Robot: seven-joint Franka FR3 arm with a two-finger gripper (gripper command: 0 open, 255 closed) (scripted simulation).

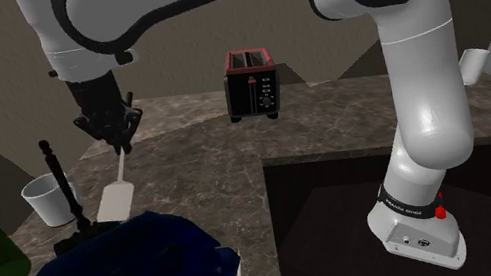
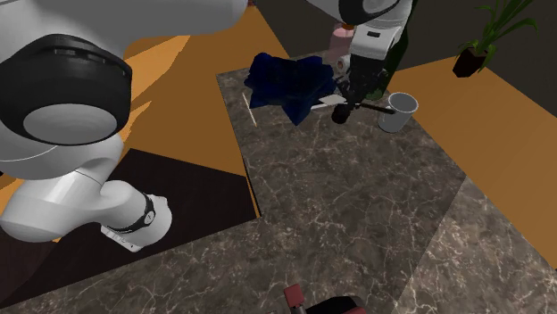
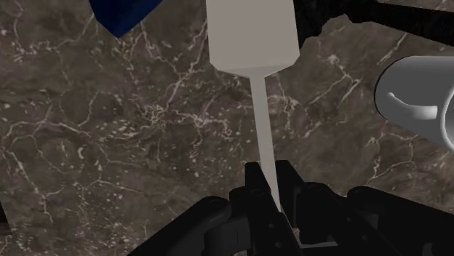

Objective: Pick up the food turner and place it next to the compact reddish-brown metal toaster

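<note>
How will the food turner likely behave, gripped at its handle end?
Likely stiff: the food turner shows a straight thin handle from the gripper. Its broad blade sits far from the grip, so it may pivot. Being slim, probably light.

Beside the claw (image 3: 269, 190), room is blocked by a white cup (image 3: 418, 98) and black stand (image 1: 57, 177); a blue cloth (image 1: 123, 273) lies ahead. Bare counter (image 1: 198, 155) is left toward the toaster (image 1: 252, 82).
</note>
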